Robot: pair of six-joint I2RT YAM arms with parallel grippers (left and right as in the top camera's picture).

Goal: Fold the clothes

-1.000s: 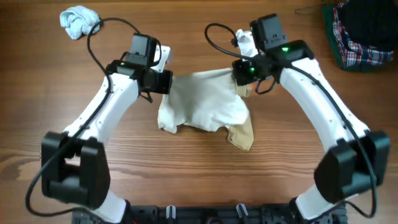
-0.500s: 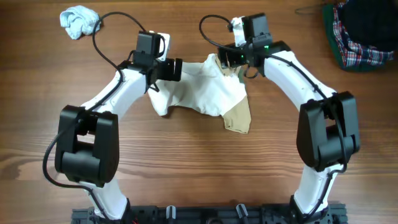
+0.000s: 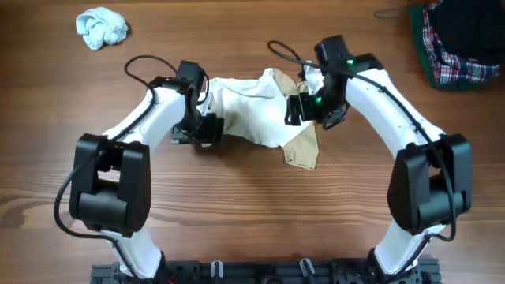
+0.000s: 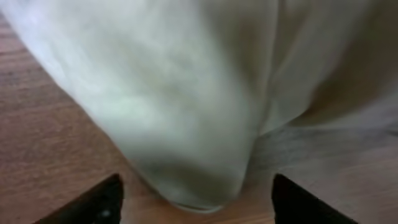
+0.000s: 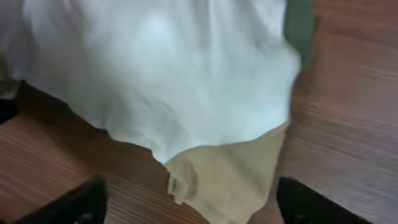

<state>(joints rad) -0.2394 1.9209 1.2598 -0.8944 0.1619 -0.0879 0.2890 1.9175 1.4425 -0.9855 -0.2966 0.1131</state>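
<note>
A white garment [image 3: 248, 106] lies rumpled on the wooden table between the two arms, with a tan garment [image 3: 304, 148] sticking out from under its lower right edge. My left gripper [image 3: 207, 126] sits at the white cloth's left edge. It is open, and in the left wrist view a rounded fold of white cloth [image 4: 186, 124] lies just ahead of the spread fingers [image 4: 102, 200]. My right gripper [image 3: 298, 109] hovers over the cloth's right side, also open. In the right wrist view the white garment [image 5: 168, 68] and the tan garment's corner [image 5: 230, 174] lie below it.
A crumpled pale blue-white cloth [image 3: 101, 28] lies at the back left. A pile of plaid and dark clothes [image 3: 454, 39] sits at the back right corner. Bare wooden table [image 3: 252, 213] stretches in front of the garments.
Both grippers had the white cloth's upper corners pinched and carried it toward the back. They have since let go, opened and drawn forward, and the cloth has settled on the table.
</note>
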